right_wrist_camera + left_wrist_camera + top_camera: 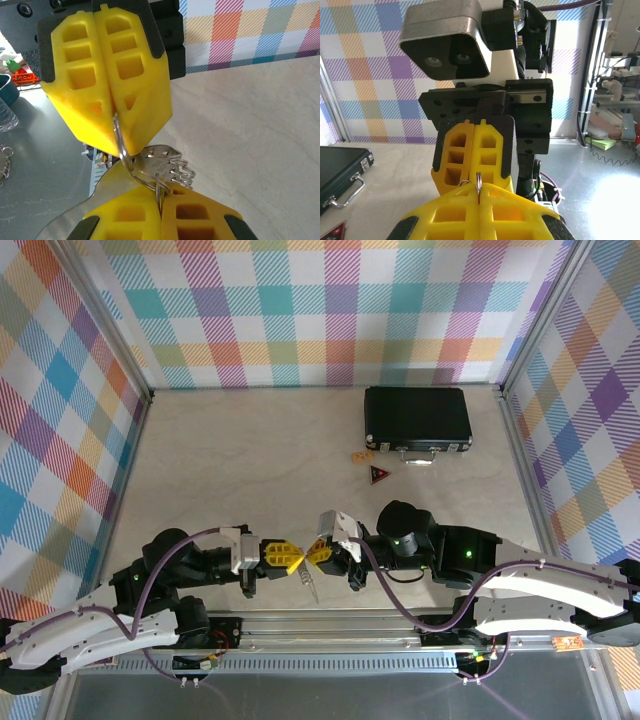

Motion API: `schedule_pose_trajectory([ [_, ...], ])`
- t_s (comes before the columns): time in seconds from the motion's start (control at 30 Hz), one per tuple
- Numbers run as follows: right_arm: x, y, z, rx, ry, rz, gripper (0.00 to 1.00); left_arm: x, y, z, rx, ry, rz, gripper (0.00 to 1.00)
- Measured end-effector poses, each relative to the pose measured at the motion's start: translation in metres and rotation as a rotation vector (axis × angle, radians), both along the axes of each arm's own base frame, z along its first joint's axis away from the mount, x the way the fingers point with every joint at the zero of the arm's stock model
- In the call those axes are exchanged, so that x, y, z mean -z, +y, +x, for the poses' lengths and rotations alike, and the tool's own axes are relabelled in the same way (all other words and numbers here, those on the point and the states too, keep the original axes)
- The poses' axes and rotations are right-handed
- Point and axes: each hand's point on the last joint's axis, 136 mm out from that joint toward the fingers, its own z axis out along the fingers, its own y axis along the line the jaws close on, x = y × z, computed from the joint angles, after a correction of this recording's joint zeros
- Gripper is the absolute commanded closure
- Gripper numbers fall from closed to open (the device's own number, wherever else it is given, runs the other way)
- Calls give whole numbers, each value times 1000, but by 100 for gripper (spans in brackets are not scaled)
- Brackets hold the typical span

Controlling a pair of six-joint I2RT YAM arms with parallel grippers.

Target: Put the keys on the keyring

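Both grippers meet tip to tip well above the near middle of the table. My left gripper (288, 557) (480, 192) is shut on the edge of the keyring's gray loop (119, 137). The keyring's flat plate with its row of silvery prongs (172, 162) hangs between the two sets of yellow fingers and shows as a silvery sliver (309, 587) below them. My right gripper (320, 554) (160, 197) is shut on a thin silver piece (159, 189) that passes through the loop. It looks like a small metal ring, seen edge-on.
A black rectangular case (417, 420) (340, 170) lies at the back right. A small tan tag (361, 455) and a dark red triangular tag (379, 475) (332, 232) lie in front of it. Plaid walls enclose the table, and a metal rail (350, 625) runs along its near edge.
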Motion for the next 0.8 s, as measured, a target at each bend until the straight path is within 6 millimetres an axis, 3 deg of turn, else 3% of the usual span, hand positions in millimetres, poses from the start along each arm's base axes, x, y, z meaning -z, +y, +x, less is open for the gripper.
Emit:
schedule_pose_trajectory([
  [0.33, -5, -1, -5, -24, 4, 19, 100, -1, 10, 5, -50, -1, -6, 100],
  [0.8, -1, -2, -6, -28, 9, 3, 100, 12, 2, 7, -45, 20, 44, 100],
])
